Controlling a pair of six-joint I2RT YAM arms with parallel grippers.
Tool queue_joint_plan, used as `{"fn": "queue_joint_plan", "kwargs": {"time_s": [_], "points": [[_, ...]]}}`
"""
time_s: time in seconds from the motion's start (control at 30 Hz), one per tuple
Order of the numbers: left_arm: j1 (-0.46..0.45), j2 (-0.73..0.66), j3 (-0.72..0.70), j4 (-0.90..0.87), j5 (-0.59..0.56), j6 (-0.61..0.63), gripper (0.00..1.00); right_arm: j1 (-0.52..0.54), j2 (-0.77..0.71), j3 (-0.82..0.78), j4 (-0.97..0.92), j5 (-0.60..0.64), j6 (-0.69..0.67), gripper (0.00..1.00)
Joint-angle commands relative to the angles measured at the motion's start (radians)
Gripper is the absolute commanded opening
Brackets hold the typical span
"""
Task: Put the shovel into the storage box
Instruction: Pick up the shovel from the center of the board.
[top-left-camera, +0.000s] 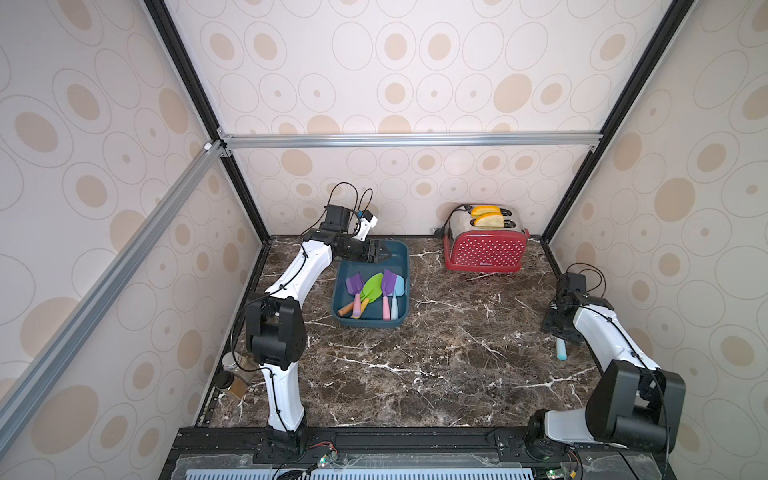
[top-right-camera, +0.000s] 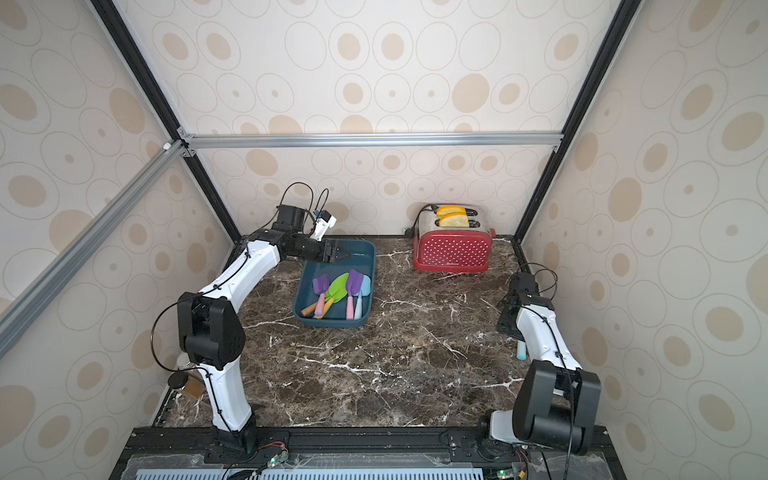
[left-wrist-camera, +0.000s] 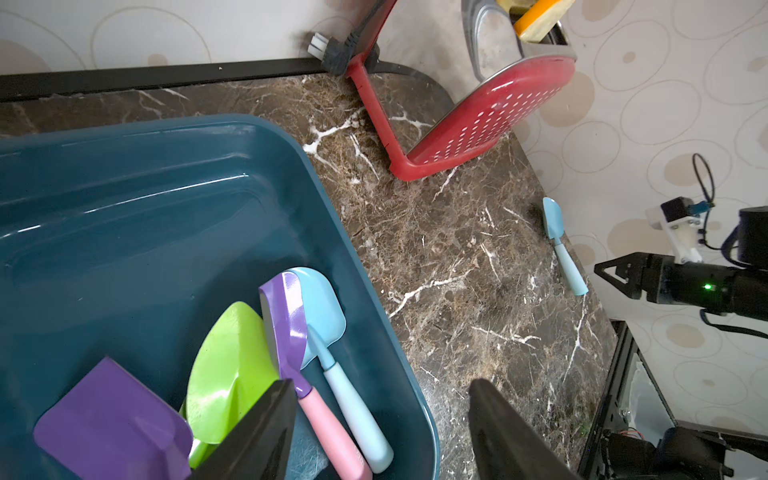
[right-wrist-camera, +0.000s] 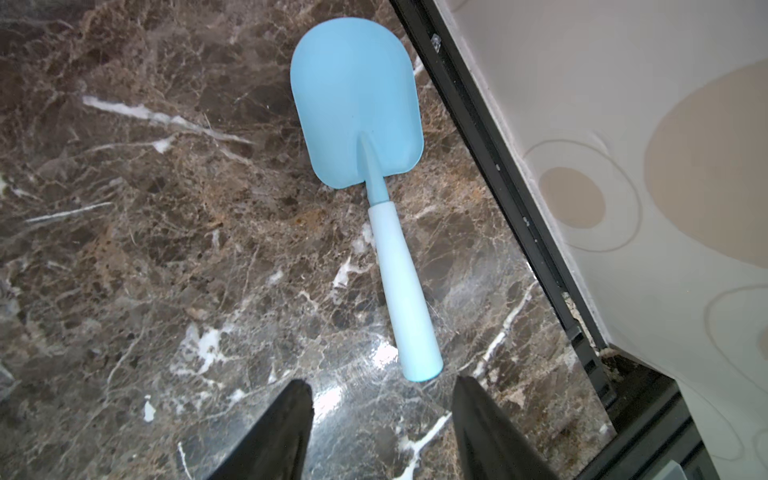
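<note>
Black-fingered right tool (right-wrist-camera: 380, 399) gapes empty, just short of the handle end of the pale-blue shovel (right-wrist-camera: 392, 270), which lies on the marble worktop (right-wrist-camera: 166, 249), well apart from the storage box (left-wrist-camera: 124, 199). Approach step; next, lower and close across the handle. Left tool (left-wrist-camera: 382, 390), likewise released, hangs over the box.

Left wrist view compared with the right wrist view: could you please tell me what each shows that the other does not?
Only the left wrist view: the storage box holding five shovels, the red toaster, the left claw standing open, and the right claw seen from the side.
Only the right wrist view: the right claw's own fingers, open, with the light blue shovel lying just ahead of their gap, handle end nearest, untouched.
Both: that light blue shovel flat on the marble table, near the walled edge.
</note>
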Motion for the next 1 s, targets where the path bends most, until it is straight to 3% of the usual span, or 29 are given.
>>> {"fn": "queue_joint_plan", "kwargs": {"time_s": [0.0, 0.23, 0.47, 0.63, 0.77, 0.97], "points": [[-0.006, -0.052, 0.000, 0.051, 0.027, -0.031, 0.69, -0.068, 0.055, -0.020, 0.050, -0.064, -0.014, 0.60], [-0.015, -0.062, -0.015, 0.053, 0.018, -0.031, 0.68, -0.164, 0.234, 0.017, 0.105, -0.176, -0.007, 0.59], [-0.015, -0.056, -0.008, 0.044, 0.009, -0.019, 0.69, -0.191, 0.332, 0.017, 0.147, -0.213, -0.014, 0.56], [-0.015, -0.049, -0.008, 0.045, 0.008, -0.016, 0.69, -0.208, 0.342, 0.005, 0.160, -0.250, -0.018, 0.37], [-0.016, -0.045, -0.008, 0.046, 0.012, -0.018, 0.68, -0.208, 0.348, 0.000, 0.161, -0.297, -0.020, 0.02], [-0.016, -0.043, -0.028, 0.072, 0.020, -0.032, 0.69, -0.168, 0.292, -0.009, 0.146, -0.342, -0.030, 0.00]]}}
